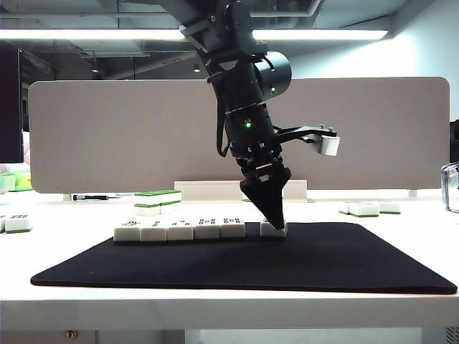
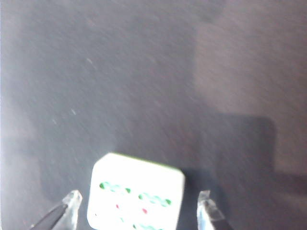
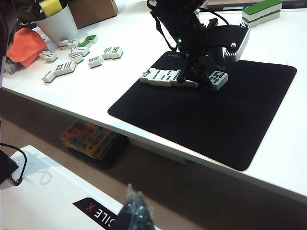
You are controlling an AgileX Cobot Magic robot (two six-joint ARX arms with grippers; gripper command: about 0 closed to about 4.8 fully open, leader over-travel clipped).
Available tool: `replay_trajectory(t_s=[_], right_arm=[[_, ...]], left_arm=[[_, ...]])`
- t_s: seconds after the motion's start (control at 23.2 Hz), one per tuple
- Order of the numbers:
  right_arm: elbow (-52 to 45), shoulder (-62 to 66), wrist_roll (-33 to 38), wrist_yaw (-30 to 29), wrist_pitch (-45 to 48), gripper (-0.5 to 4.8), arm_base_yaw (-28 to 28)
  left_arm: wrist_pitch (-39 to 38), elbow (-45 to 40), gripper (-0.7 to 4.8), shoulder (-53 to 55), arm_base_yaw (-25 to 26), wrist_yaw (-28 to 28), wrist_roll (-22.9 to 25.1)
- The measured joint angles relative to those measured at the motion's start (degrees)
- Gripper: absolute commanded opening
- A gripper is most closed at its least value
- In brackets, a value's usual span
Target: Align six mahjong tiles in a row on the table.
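On the black mat point(image 1: 323, 258), left tool point(image 2: 138, 211) wide around the sixth tile point(image 2: 136, 194), fingertips point(image 2: 72, 203) clear; right tool point(image 3: 134, 211) indistinct.

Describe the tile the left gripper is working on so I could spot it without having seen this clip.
Find the black mat on the white table. Along its far edge runs a row of five tiles set side by side. The sixth tile lies apart at the row's right end, between the open fingers of the left gripper.

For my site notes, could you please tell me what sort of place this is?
Probably an office: a white desk backed by a partition panel, strip lights under an open ceiling.
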Motion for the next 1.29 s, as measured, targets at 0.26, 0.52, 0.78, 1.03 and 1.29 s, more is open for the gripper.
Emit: replay_trajectory(t_s=[0.26,0.52,0.78,1.03,1.29], right_arm=[[0.0,0.0,0.0,0.0,0.0,-0.01,0.0],[0.0,0.0,0.0,0.0,0.0,-0.01,0.0],[0.0,0.0,0.0,0.0,0.0,-0.01,0.0],[0.0,0.0,0.0,0.0,0.0,-0.01,0.0],[0.0,0.0,0.0,0.0,0.0,-0.01,0.0]], left_arm=[[0.7,0.3,2.04,0.6,0.5,1.9,-0.1],[0.2,0.3,2.46,0.7,1.3,2.9,-2.0],[-1.1,3.5,3.75,0.7,1.3,2.4,-12.4],[0.5,3.3,3.73,2.8,2.5,2.9,-23.0],[1.0,3.3,2.35,3.8,2.4,3.9,-24.7]])
